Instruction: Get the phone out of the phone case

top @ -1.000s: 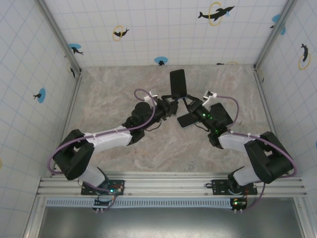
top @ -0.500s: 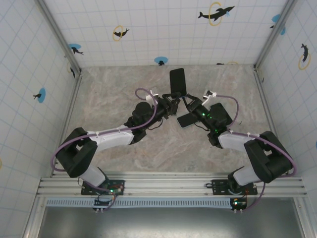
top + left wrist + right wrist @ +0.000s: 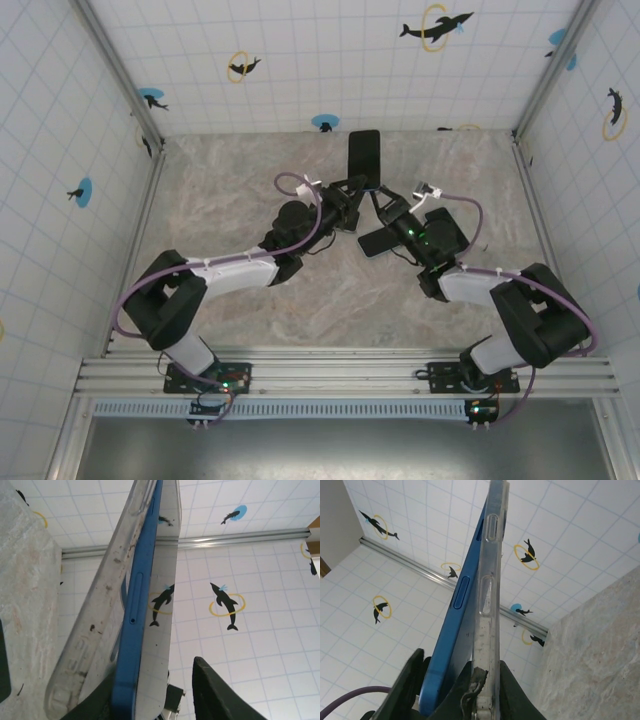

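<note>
Marbled grey and tan covers the flat, matte table [image 3: 230, 180], boxed in by white gridded walls [image 3: 300, 60] dotted with black dolphin decals [image 3: 437, 27] in yellow rings. From above, both my arms reach in and meet a little toward 12 o'clock of the table's middle.

My left gripper [image 3: 354, 192] comes at the phone [image 3: 364, 152] from 8 o'clock. Its jaws stand partly apart, straddling the lower end. On my left wrist camera, the dark wedge-shaped finger [image 3: 215, 695] on the glass side sits just off the screen with a gap showing, so I have no firm hold there that I can see.

The phone is a slim rounded slab, glossy black from above. It stands on end between my two grippers, with its top toward 12 o'clock. Edge-on, its frame is smooth blue with a long flush side button, and its glass mirrors the tiled wall. The phone case [image 3: 92, 615] is clear, soft-looking plastic, scuffed and speckled with dirt, with raised oval button bumps along its rim. Near my fingers, phone and case splay apart in a narrow wedge. Toward the far end they run together.

My right gripper [image 3: 381, 204] comes in from 4 o'clock. It is closed tight, with its dark fingers [image 3: 509, 695] pinching the case's thin clear rim at the bottom. The blue frame lies to 9 o'clock of that rim.
</note>
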